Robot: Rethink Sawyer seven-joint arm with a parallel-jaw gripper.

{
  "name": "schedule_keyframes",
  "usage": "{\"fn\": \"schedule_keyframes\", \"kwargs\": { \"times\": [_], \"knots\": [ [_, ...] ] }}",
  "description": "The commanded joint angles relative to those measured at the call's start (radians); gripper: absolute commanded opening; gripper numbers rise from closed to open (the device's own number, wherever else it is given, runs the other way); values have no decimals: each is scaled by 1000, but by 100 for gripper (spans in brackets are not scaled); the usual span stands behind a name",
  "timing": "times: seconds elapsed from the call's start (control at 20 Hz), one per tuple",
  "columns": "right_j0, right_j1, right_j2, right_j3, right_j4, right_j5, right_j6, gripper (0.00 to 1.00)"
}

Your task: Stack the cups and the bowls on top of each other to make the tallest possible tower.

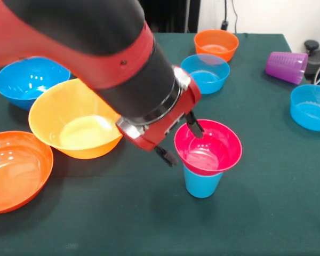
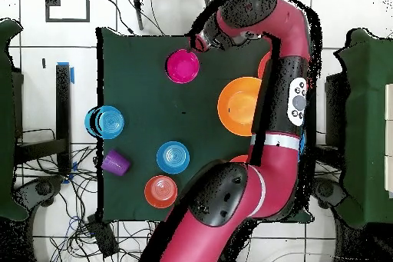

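Observation:
A magenta-pink bowl (image 1: 210, 152) sits upright in the mouth of a light blue cup (image 1: 201, 184) standing near the table's front; from overhead only the pink bowl (image 2: 183, 65) shows. My gripper (image 1: 184, 145) is open and straddles the bowl's left rim, with one finger (image 1: 195, 127) inside the bowl and the other outside it. In the overhead view the gripper (image 2: 202, 44) is beside the pink bowl. A translucent purple cup (image 1: 286, 66) lies on its side at the right. A small blue bowl (image 1: 205, 72) and a small orange bowl (image 1: 216, 44) stand at the back.
A large yellow-orange bowl (image 1: 74, 125), a large red-orange bowl (image 1: 13, 169) and a large blue bowl (image 1: 28, 81) stand at the left, close together. Another blue bowl (image 1: 311, 108) is at the right edge. My arm (image 2: 284, 82) covers part of the table.

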Motion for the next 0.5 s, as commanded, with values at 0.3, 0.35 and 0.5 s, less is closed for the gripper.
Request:
{"fn": "schedule_keyframes", "kwargs": {
  "times": [0.3,0.35,0.5],
  "knots": [
    [20,-81,238,-120,-240,248,246,100],
    [16,-92,252,-122,-259,266,254,100],
    [6,-120,291,-121,-299,295,293,100]
  ]
}}
